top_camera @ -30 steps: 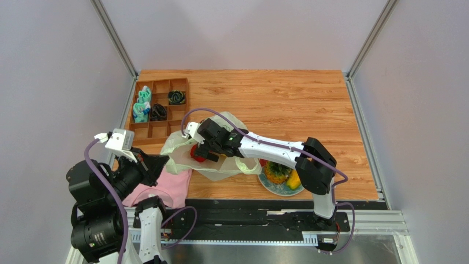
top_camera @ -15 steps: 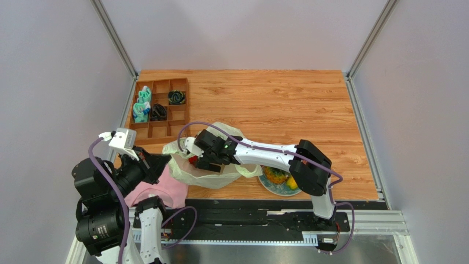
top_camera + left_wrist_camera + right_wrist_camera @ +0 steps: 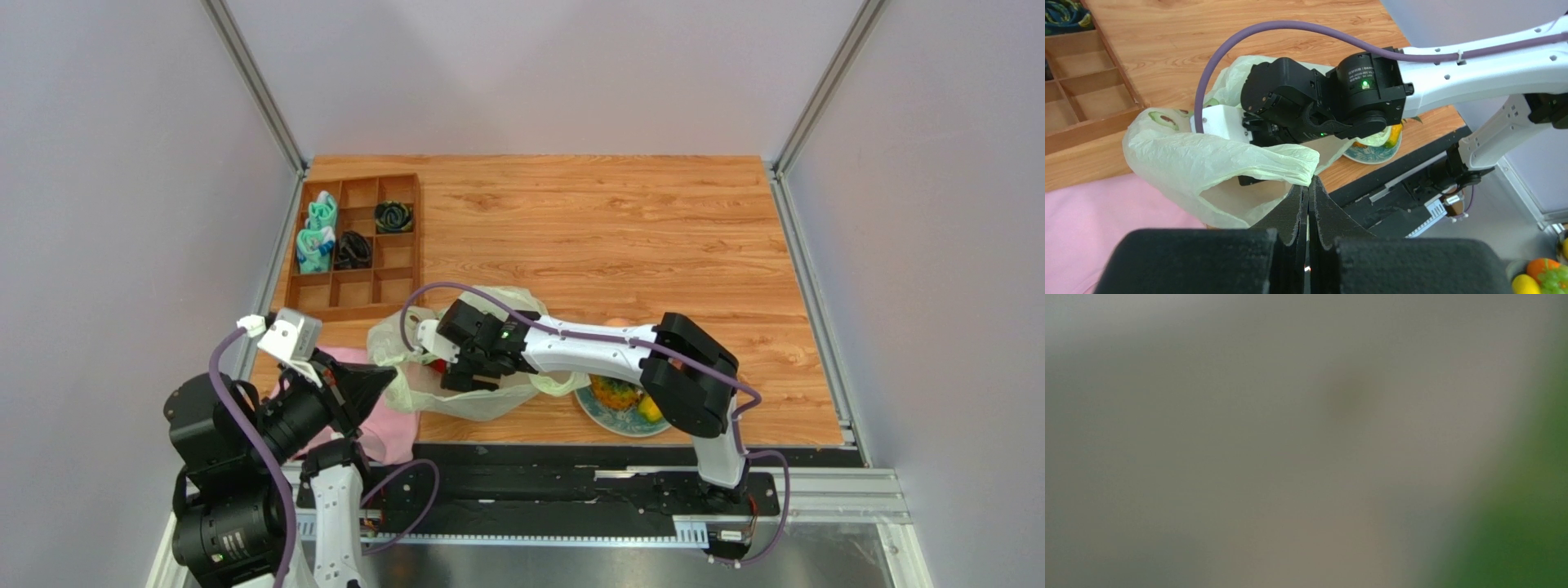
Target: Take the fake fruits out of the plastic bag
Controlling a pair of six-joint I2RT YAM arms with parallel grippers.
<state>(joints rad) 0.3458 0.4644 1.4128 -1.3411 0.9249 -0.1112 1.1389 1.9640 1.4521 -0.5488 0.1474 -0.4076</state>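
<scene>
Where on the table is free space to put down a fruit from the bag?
The far half of the table is bare, from the compartment tray across to the right edge. A strip right of the plate is free too. Near left is crowded: plastic bag, pink cloth, right arm.

A wood-grain worktop (image 3: 638,221) sits enclosed on three sides by plain pale grey walls (image 3: 540,74). Aluminium posts (image 3: 252,80) rise from its far corners, and a dark metal rail (image 3: 589,490) lines its near edge.
</scene>
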